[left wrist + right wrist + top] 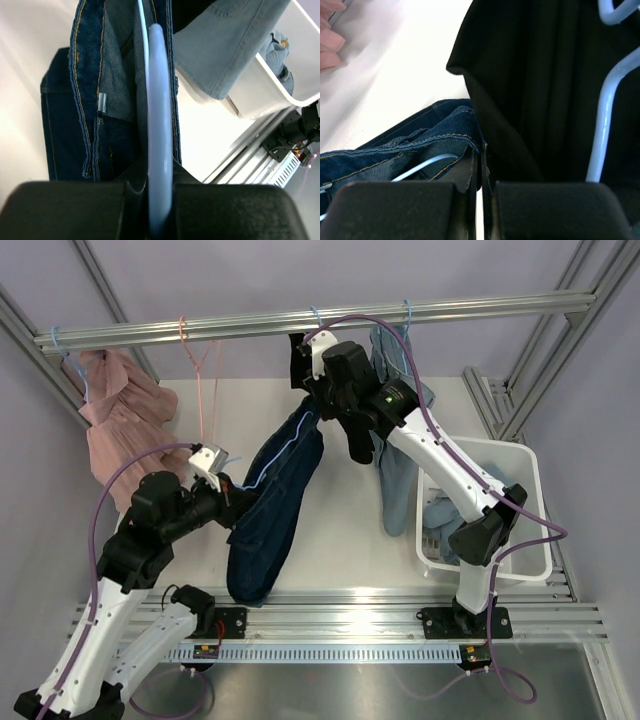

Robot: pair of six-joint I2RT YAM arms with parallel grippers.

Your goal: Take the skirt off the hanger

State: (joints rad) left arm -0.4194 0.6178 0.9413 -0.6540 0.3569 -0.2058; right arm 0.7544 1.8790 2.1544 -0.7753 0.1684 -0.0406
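**Top view.** Item: skirt (pixel 272 505), dark denim, strung slantwise over the middle of the worktop (pixel 345 540), running from under the rail (pixel 300 325) at the far edge down toward the near edge. Left gripper (pixel 232 502) is at its left side and right gripper (pixel 325 405) at its upper end. Bin (pixel 530 500) stands by the right edge.

**Left wrist view.** I read the left gripper (pixel 160 192) as clamped on the pale blue hanger (pixel 159 100), with the skirt (pixel 115 75) draped around it.

**Right wrist view.** Right gripper (pixel 479 200) is pinched nearly closed on the waistband edge of the skirt (pixel 420 142). The hanger (pixel 422 167) shows inside the waistband. Black garment (pixel 545 75) hangs just beside.
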